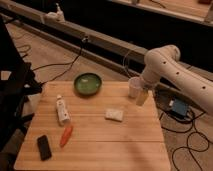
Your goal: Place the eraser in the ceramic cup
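Observation:
The black eraser [44, 147] lies flat near the front left corner of the wooden table [100, 145], beside an orange carrot [65, 135]. The white ceramic cup [134, 87] stands upright near the table's far right edge. My gripper [142, 96] hangs from the white arm [175, 70] well above the height of the cup, on its right side, far from the eraser. Nothing shows in it.
A round green bowl [87, 83] sits at the back middle. A white tube [62, 109] lies at the left and a white rectangular pad [114, 114] in the middle. Cables and a blue box [178, 107] lie on the floor to the right.

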You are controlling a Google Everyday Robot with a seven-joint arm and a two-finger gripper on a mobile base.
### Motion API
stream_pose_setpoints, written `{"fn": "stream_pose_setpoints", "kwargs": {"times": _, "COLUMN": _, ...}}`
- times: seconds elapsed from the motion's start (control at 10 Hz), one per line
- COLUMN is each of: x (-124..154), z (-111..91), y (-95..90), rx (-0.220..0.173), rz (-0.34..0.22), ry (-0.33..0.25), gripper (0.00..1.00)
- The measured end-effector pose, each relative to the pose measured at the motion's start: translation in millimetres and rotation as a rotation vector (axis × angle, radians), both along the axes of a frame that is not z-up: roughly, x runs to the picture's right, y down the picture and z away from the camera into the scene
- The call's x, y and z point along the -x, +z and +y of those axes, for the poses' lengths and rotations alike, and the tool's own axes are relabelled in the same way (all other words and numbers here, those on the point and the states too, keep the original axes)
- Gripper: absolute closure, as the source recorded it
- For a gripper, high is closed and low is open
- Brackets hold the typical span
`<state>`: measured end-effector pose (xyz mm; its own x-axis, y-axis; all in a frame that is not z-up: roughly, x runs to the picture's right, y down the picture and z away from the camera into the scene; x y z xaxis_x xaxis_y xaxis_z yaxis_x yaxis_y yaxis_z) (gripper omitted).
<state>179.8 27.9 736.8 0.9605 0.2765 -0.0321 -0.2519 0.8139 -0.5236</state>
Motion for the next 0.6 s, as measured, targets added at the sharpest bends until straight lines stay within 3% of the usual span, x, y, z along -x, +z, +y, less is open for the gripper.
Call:
{"fn": "stream_pose_setpoints", "kwargs": {"times": 0.3, "x": 64, "z": 5, "y": -3.6, "rx": -0.019, "rz": -0.115, "ry": -0.098, "gripper": 0.20}}
{"fn": "stream_pose_setpoints", "kwargs": {"times": 0.6, "x": 141, "z": 26, "y": -9.9, "rx": 0.001, "rz": -0.253, "ry": -0.176, "gripper": 0.20}}
